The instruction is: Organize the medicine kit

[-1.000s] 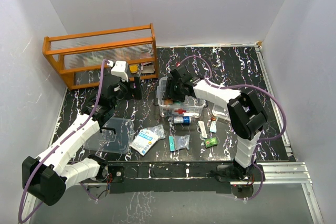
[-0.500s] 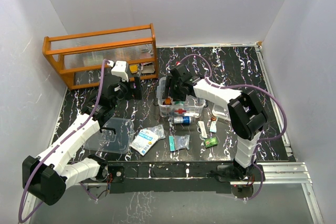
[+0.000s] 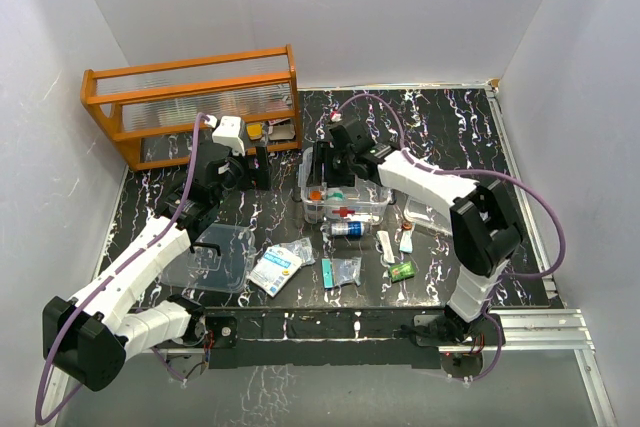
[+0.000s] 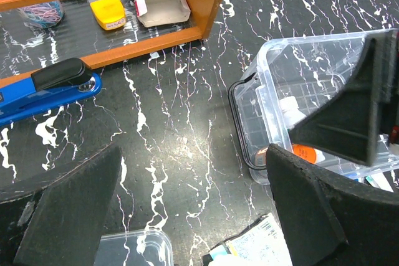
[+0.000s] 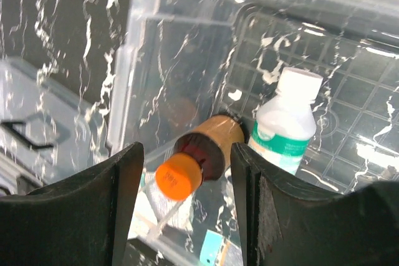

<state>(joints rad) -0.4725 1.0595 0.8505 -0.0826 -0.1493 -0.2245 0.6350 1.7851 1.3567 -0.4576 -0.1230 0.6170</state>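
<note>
Two bottles were in the medicine kit (image 3: 345, 209), and my right pincer (image 5: 187, 152) hung spread and empty over its left end.

The amber bottle (image 5: 209, 147) stood upright directly beneath my parted fingers, touching neither. Its long axis ran upward, orange cap (image 5: 179, 180) on top. The white bottle (image 5: 283, 126) lay just beside it, further toward the kit's middle. The left pincer (image 4: 193, 157), also wide open and holding nothing, hovered over the table left of the kit, near its dark handle. The loose packets (image 3: 275, 269) lay in front of the kit and the clear lid (image 3: 212, 257) to its front-left. By my reckoning I was the nearer arm for the pieces at the kit's front-right, and the left arm for the lid.
</note>
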